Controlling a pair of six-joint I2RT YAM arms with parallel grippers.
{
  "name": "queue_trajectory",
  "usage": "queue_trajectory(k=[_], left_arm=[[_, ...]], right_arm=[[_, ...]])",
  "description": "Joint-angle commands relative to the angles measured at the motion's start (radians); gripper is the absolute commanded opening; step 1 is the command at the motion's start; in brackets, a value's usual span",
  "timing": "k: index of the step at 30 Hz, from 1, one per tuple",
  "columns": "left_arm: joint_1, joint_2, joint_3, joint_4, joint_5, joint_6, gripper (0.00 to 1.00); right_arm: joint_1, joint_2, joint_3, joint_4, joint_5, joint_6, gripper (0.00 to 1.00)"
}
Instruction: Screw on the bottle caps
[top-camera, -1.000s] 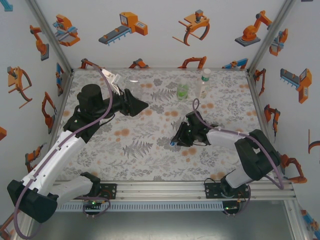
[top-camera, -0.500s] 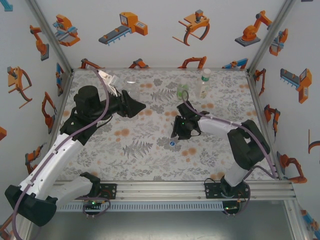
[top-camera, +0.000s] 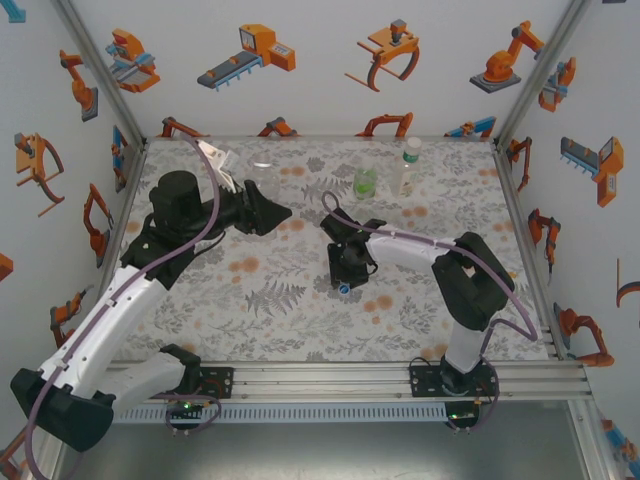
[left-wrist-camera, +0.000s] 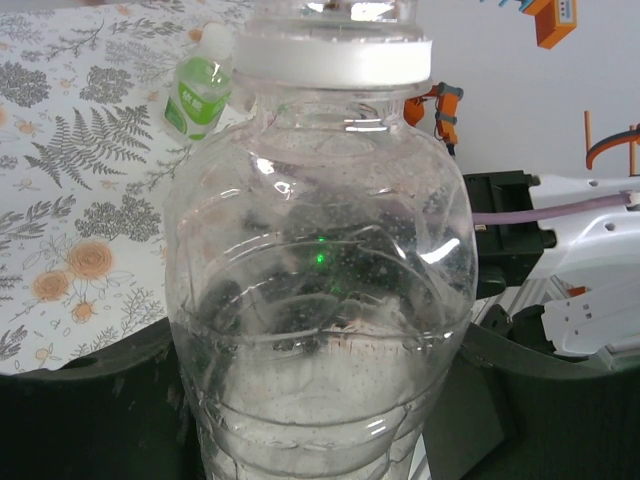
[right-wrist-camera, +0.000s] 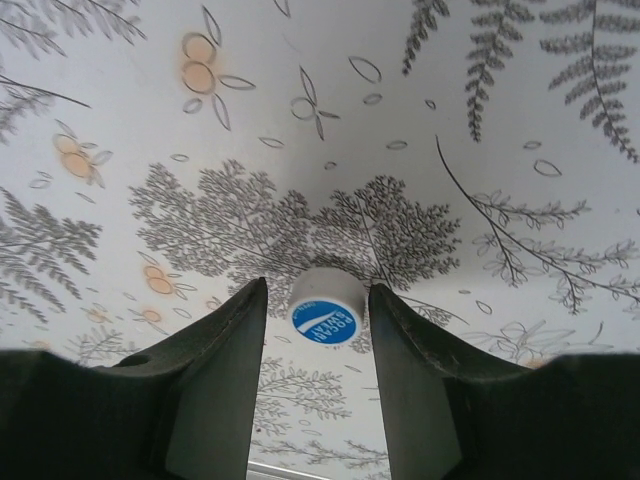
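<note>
Right wrist: right jaws open astride cap; left jaws tight on clear bottle

Overall light: bright, even and diffuse; the white walls and the table are evenly lit in the top view.
Shadows: soft. There is a grey patch on the table around the white cap in the right wrist view, fading toward 12 o'clock.
Glare: in the left wrist view, white streaks on the clear bottle at 10 and 2 o'clock, and a small green glint near centre.
Focus: the cap's blue label is fairly sharp. The right gripper fingers are soft-edged at 7 and 5 o'clock. The green bottle at 11 o'clock is slightly soft.
Distortion: the fern print bows toward the edges in the right wrist view.
</note>
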Motion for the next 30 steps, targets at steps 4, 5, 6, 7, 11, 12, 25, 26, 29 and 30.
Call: queue_trajectory(k=[4,5,6,7,11,12,25,26,29,30], left_arm=[[0.006,0.015,0.023,0.02,0.017,-0.005,0.0],[0.006,0.015,0.023,0.022,0.017,-0.006,0.0],[0.006,0.017,0.023,0.023,0.017,-0.006,0.0],[0.006,0.017,0.022,0.023,0.017,-0.007,0.0],[0.006,0.019,0.023,0.024,0.015,-0.008,0.0],[0.007,0.02,0.023,0.023,0.015,-0.007,0.0],[0.007,0.017,0.018,0.017,0.014,-0.007,0.0],[0.007,0.015,0.018,0.015,0.013,-0.007,0.0],[0.008,0.014,0.018,0.013,0.012,-0.007,0.0],[0.009,0.014,0.018,0.012,0.011,-0.007,0.0]], right_arm=[[0.015,0.003,0.018,-0.062,0.05,-0.022,0.45],[0.019,0.005,0.02,-0.063,0.05,-0.022,0.45],[0.021,0.007,0.023,-0.064,0.053,-0.023,0.44],[0.025,0.01,0.026,-0.066,0.056,-0.023,0.44],[0.03,0.019,0.037,-0.07,0.064,-0.028,0.43],[0.032,0.021,0.039,-0.072,0.064,-0.03,0.43],[0.036,0.029,0.038,-0.068,0.067,-0.032,0.4],[0.036,0.03,0.037,-0.068,0.067,-0.031,0.4],[0.036,0.034,0.037,-0.066,0.061,-0.031,0.39],[0.037,0.034,0.037,-0.066,0.06,-0.03,0.39]])
